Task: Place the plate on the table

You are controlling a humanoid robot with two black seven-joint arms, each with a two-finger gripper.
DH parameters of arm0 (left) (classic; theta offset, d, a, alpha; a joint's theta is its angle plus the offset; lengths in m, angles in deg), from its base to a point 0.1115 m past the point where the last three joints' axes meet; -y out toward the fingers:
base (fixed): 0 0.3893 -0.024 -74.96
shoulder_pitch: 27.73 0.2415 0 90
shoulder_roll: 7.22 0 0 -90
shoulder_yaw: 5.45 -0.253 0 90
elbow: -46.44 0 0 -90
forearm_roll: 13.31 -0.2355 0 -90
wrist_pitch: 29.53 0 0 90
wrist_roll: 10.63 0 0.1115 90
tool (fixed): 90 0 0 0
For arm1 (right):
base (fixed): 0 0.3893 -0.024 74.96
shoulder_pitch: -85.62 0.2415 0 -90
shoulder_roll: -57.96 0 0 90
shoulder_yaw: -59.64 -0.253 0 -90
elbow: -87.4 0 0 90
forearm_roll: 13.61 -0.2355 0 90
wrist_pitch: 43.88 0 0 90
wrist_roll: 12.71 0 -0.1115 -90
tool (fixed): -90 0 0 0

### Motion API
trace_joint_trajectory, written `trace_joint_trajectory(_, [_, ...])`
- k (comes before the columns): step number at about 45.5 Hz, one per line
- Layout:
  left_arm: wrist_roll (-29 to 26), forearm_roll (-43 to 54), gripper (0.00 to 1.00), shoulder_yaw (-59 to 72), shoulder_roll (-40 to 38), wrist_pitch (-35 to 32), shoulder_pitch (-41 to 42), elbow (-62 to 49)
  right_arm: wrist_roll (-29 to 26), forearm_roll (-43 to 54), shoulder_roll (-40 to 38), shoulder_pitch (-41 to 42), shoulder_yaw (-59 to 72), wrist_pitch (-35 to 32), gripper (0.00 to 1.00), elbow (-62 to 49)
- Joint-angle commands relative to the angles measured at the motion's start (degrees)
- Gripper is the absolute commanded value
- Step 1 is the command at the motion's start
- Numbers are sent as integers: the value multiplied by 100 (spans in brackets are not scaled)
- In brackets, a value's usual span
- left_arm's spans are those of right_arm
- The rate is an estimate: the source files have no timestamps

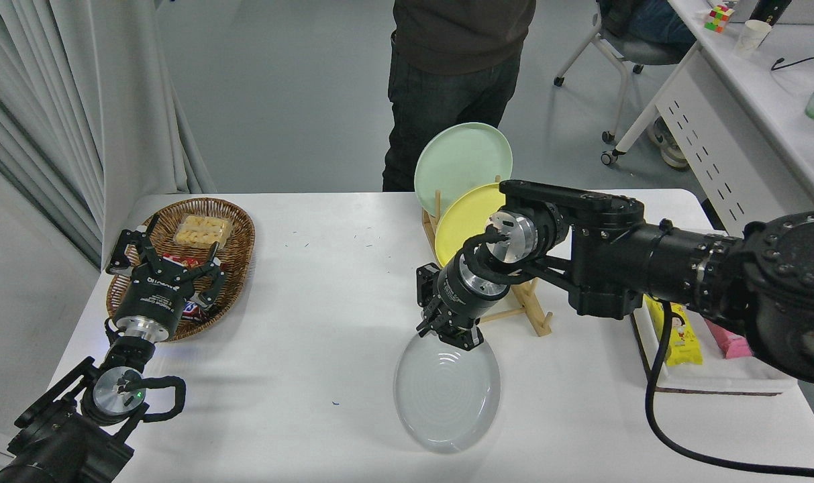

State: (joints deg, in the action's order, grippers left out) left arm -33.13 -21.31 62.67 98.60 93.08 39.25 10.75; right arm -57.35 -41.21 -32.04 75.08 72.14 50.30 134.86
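We count three plates in view: one round, glossy pale gray plate (447, 392) with a low raised rim, plus one yellow plate (462, 221) and one mint-green plate (462, 159), both standing on edge in the single wooden dish rack (514, 315). The gray plate sits low over the large white table (299, 315), just in front of the rack and near the table's front edge; its near rim looks to be at the surface, though from this angle we cannot be sure the whole plate lies flat. Our black right gripper (449, 330) pinches the plate's far rim, fingers closed narrowly on it, with the arm reaching in from the right edge. Our black left gripper (166, 258) is parked at the lower left, fingers spread wide over the one oval wicker basket (235, 231), which holds snack packets. At the right side lies one white tray (715, 382) carrying a yellow packet (678, 332) and a pink one, partly hidden by the arm. One person (457, 80) in dark clothes stands at the far side.
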Motion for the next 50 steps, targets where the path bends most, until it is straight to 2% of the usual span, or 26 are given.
trace_joint_trajectory(1, [0,0,98,0,0,0,-1,0,26,9,0,-44,-89,223,0,88])
trace_joint_trajectory(12, [0,0,98,0,0,0,-1,0,17,9,0,-105,-151,873,0,105])
trace_joint_trajectory(20, [0,0,98,0,0,0,-1,0,96,53,0,-140,-379,865,0,105])
trace_joint_trajectory(28, [0,0,98,0,0,0,-1,0,465,132,0,-167,-678,838,0,79])
trace_joint_trajectory(50, [0,0,98,0,0,0,-1,0,448,-183,0,-852,-1003,1119,0,-184])
